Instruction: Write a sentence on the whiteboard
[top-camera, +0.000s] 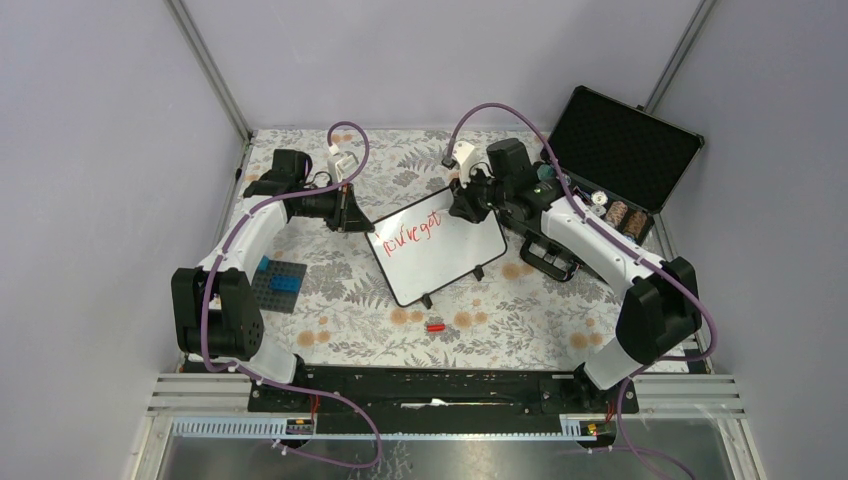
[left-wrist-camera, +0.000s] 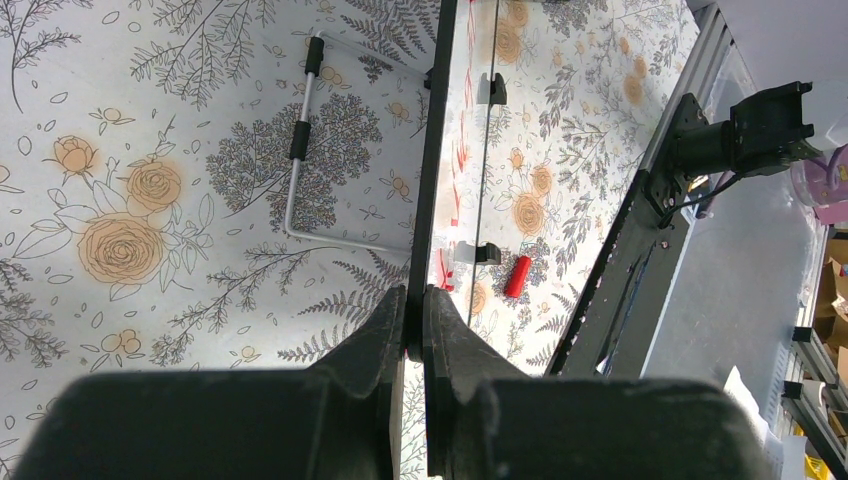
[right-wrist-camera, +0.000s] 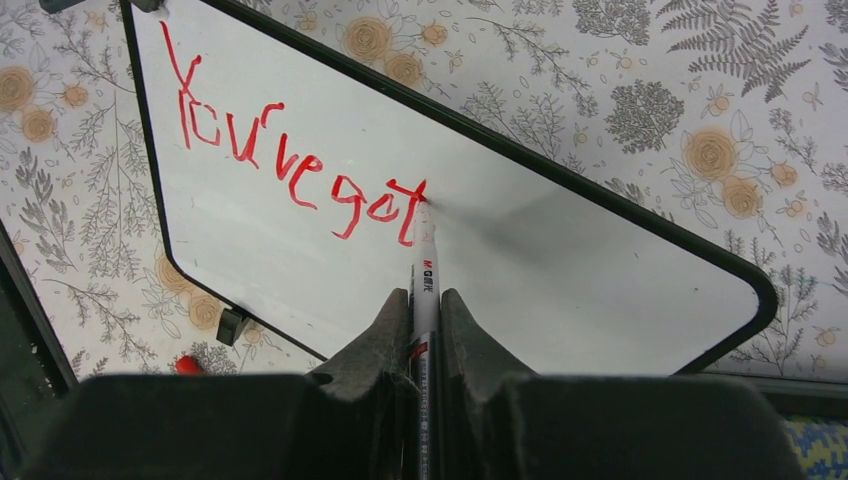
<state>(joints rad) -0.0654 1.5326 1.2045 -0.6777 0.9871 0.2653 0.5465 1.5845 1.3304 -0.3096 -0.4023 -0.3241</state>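
overhead view looks down, both wrist views close on whiteboard (right-wrist-camera: 560, 260)

Soft, even, bright light fills all three views. A faint grey shadow spreads from the marker (right-wrist-camera: 424, 270) tip across the whiteboard (right-wrist-camera: 560, 250). The dark right tool (right-wrist-camera: 425, 298) and left tool (left-wrist-camera: 414, 295) sit slightly out of focus close to their cameras, detail lost in black.

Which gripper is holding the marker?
The right gripper: it is shut on the marker, whose tip is at the last letter of the red sentence. The left gripper instead clamps the whiteboard by its edge.
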